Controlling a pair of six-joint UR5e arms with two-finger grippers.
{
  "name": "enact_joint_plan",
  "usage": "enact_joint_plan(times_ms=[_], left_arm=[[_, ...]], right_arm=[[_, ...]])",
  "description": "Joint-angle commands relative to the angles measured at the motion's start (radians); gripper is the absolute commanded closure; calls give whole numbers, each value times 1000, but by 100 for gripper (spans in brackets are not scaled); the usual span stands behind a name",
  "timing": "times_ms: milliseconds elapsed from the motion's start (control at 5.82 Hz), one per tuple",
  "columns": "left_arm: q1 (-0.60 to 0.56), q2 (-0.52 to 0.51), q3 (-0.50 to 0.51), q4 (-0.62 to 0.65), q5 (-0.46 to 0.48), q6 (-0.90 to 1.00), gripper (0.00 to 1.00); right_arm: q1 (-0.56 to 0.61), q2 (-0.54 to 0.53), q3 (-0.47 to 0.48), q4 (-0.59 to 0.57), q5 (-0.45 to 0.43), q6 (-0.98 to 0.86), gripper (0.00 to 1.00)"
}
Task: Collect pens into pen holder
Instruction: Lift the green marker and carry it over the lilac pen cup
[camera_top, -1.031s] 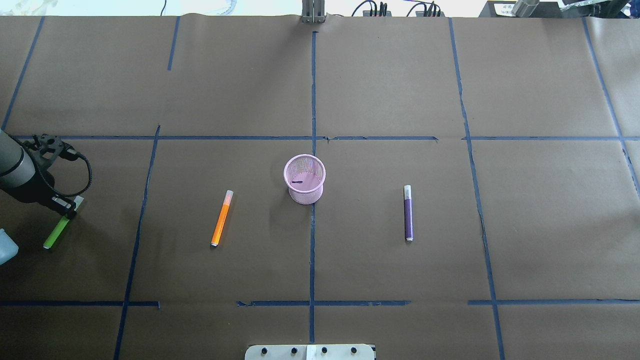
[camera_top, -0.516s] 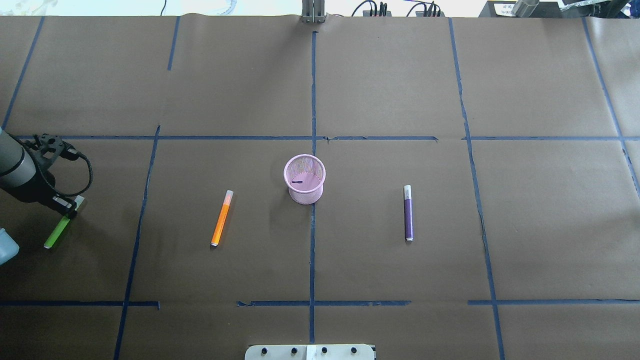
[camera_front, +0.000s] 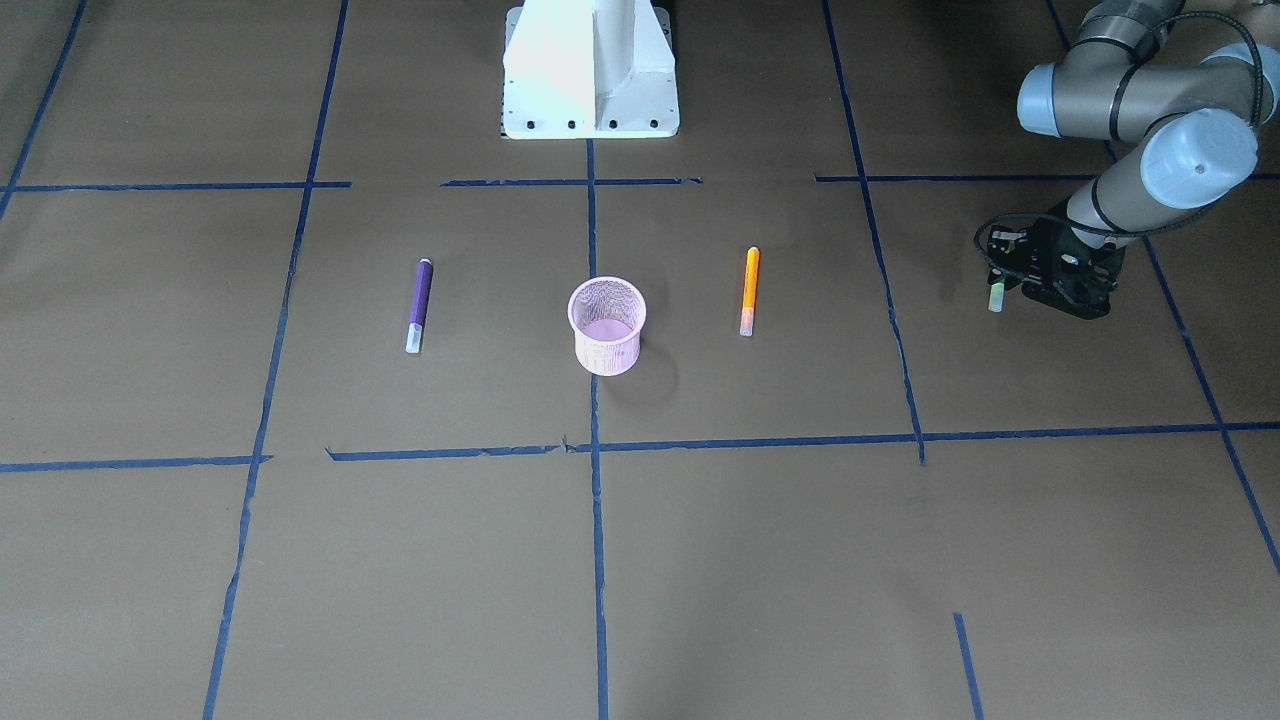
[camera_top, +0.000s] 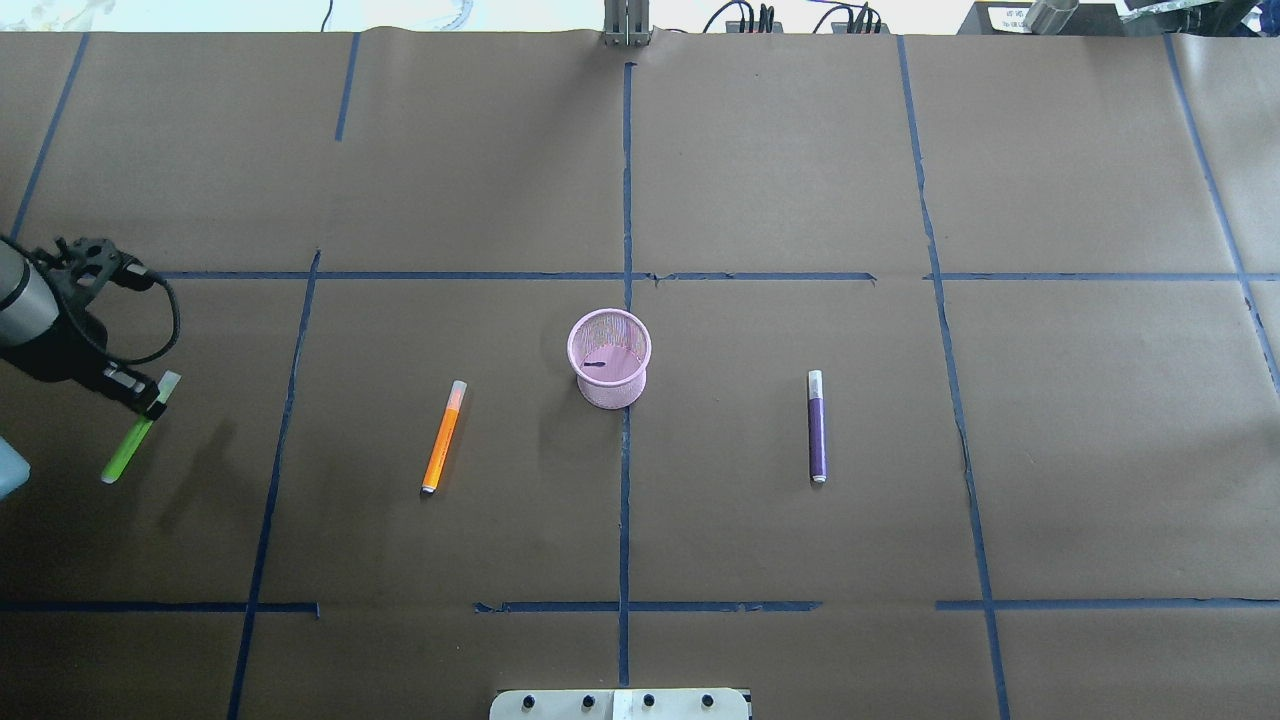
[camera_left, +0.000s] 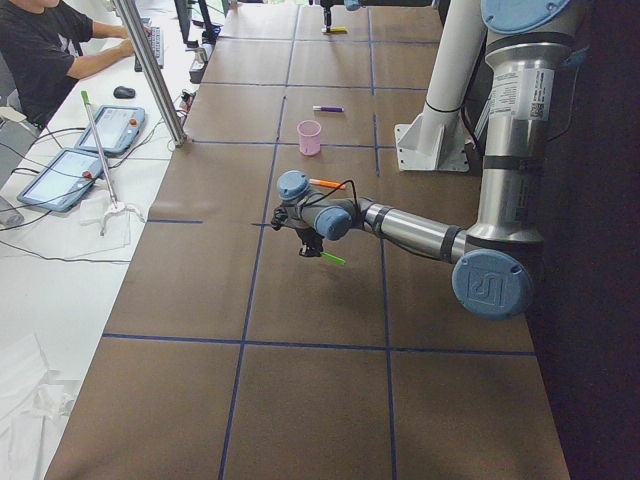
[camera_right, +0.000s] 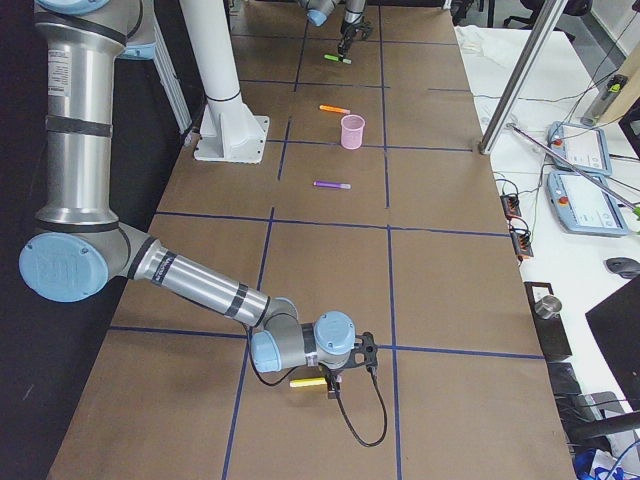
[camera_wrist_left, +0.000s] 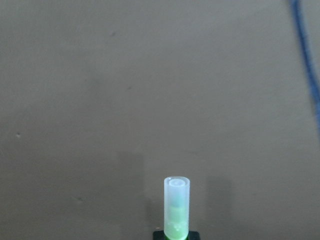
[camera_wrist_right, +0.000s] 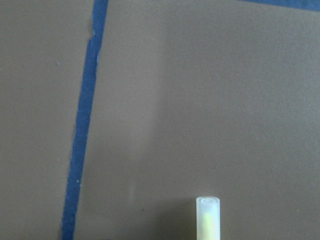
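Note:
My left gripper (camera_top: 143, 397) is shut on the green pen (camera_top: 127, 452) near its whitish cap and holds it tilted above the table at the far left, its shadow apart from it. The cap pokes forward in the left wrist view (camera_wrist_left: 177, 210). The pink mesh pen holder (camera_top: 612, 392) stands upright at the table's middle. The orange pen (camera_top: 442, 440) lies to its left and the purple pen (camera_top: 817, 430) to its right. My right gripper (camera_right: 333, 386) shows in the exterior right and left views, at a yellow pen (camera_right: 308, 382); I cannot tell whether it is open or shut.
Blue tape lines cross the brown paper. The robot's white base (camera_front: 590, 70) stands at the near edge. An operator (camera_left: 45, 50) sits with tablets (camera_left: 60, 175) beyond the table's far side. A metal pole (camera_left: 150, 70) rises at that edge.
My left gripper has risen with the green pen, lifting it off the table and slightly away from me. The other pens and the holder have not moved.

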Motion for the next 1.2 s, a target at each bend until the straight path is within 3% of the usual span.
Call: enact_joint_plan(times_ms=[0,344,516,1031], left_arm=[[-33,-146,-53,42,0,0,100],[-30,-344,-42,31,-3,-43,100],[-21,-410,-39,-18,-3,-158,100],[16,-502,57,-350,7,-436,100]], right_arm=[[0,0,0,1,2,0,0],[0,0,2,1,6,-2,0],[-2,0,0,1,9,-5,0],[-2,-3,-3,1,6,-12,0]])
